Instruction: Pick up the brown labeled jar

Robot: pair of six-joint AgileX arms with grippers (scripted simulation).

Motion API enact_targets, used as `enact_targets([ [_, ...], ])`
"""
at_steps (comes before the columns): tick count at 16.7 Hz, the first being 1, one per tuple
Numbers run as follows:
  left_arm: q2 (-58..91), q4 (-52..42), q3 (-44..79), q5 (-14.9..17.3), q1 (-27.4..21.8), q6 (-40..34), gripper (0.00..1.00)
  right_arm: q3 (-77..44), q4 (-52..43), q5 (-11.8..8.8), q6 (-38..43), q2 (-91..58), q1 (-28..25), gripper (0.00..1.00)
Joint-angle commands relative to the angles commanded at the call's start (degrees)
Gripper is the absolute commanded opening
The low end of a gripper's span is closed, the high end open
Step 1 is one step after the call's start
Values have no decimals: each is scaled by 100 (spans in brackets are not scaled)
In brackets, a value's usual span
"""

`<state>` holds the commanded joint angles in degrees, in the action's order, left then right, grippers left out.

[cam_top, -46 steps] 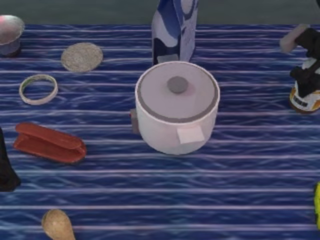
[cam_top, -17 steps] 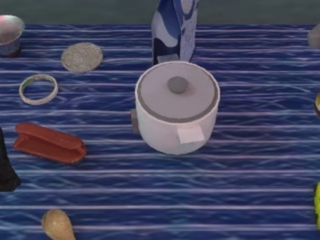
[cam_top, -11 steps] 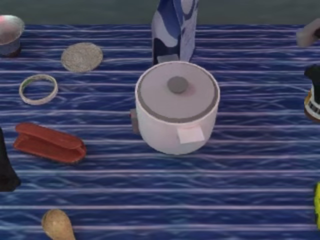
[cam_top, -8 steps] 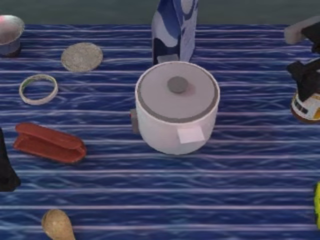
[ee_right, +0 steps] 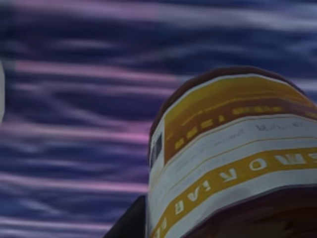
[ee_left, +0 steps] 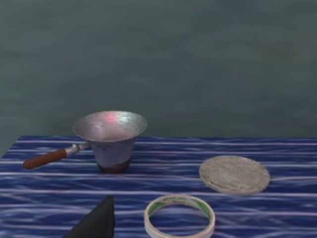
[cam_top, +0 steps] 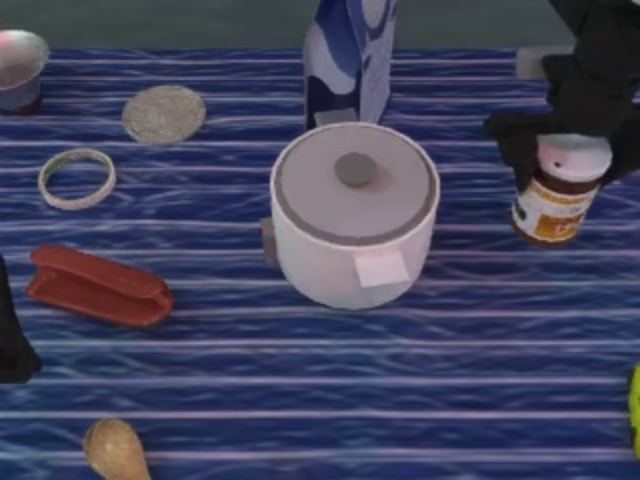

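The brown labeled jar (cam_top: 552,200), dark brown with a white lid and a white and orange-yellow label, hangs slightly tilted right of the big white pot (cam_top: 355,210). My right gripper (cam_top: 570,150) comes from the far right and is shut on the jar at its lid end. In the right wrist view the jar (ee_right: 233,158) fills the lower right of the frame over the blue cloth, with one dark finger (ee_right: 130,223) against its side. My left arm (cam_top: 12,335) stays parked at the table's left edge, its gripper open with nothing in it.
A blue and white carton (cam_top: 350,60) stands behind the pot. On the left lie a grey disc (cam_top: 164,113), a tape ring (cam_top: 77,178), a red case (cam_top: 98,286), a metal cup (cam_top: 20,68) and a wooden piece (cam_top: 115,450). A yellow-green object (cam_top: 635,410) is at the right edge.
The right gripper with the jar went almost out past the right edge, then came back and has carried the jar leftward towards the pot. The left arm is still.
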<state>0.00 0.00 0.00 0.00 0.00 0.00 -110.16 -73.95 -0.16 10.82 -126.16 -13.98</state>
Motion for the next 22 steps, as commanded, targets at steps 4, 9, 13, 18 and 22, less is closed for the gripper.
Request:
enact_targets([
  [4,0,0,0,0,0,0,100,-60,65,-3,525,-115,-154,0],
  [9,0,0,0,0,0,0,100,-21,76,-8,522,-93,-129,0],
  [13,0,0,0,0,0,0,100,443,674,-6,539,-184,-146,0],
  [18,0,0,0,0,0,0,100,803,1099,-1,545,-285,-171,0],
  [22,0,0,0,0,0,0,100,803,1099,-1,545,-285,-171,15],
])
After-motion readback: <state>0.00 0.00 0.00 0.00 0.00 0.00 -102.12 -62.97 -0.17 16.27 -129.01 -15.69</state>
